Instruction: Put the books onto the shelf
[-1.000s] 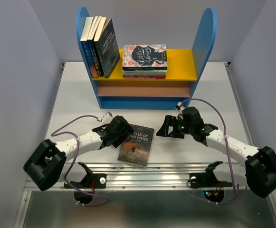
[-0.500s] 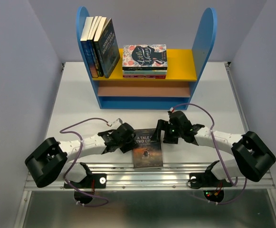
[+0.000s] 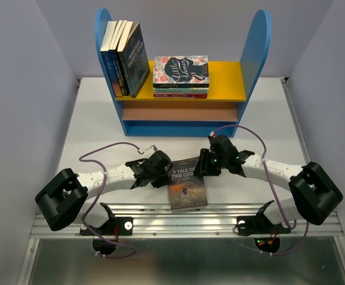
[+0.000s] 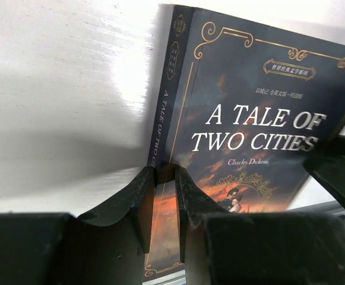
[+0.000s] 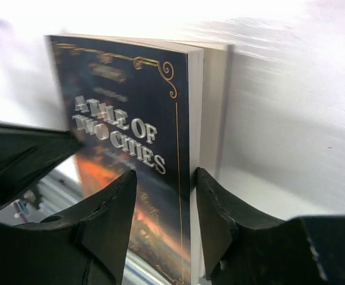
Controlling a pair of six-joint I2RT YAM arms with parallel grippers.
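One of the books (image 3: 188, 187), a dark "A Tale of Two Cities" paperback (image 4: 249, 119) (image 5: 130, 136), lies near the table's front edge, its lower end over the metal rail. My left gripper (image 3: 165, 176) (image 4: 164, 172) is at its spine side, jaws narrowed and pinching the spine edge. My right gripper (image 3: 202, 168) (image 5: 163, 178) straddles the page edge; one finger (image 5: 217, 208) touches the pages while the other stands off the cover. The blue-sided shelf (image 3: 256, 47) stands at the back with several books (image 3: 124, 59) leaning upright on its yellow board.
A flat stack topped by a floral "Little Women" cover (image 3: 181, 74) lies on the yellow board beside the upright books. An aluminium rail (image 3: 178, 217) runs along the near edge. Loose cables (image 3: 101, 155) arc over both arms. Grey walls close in left and right.
The book has turned from slanted to square and slid right. Both grippers moved in on its sides, and both pairs of jaws narrowed, the left most.
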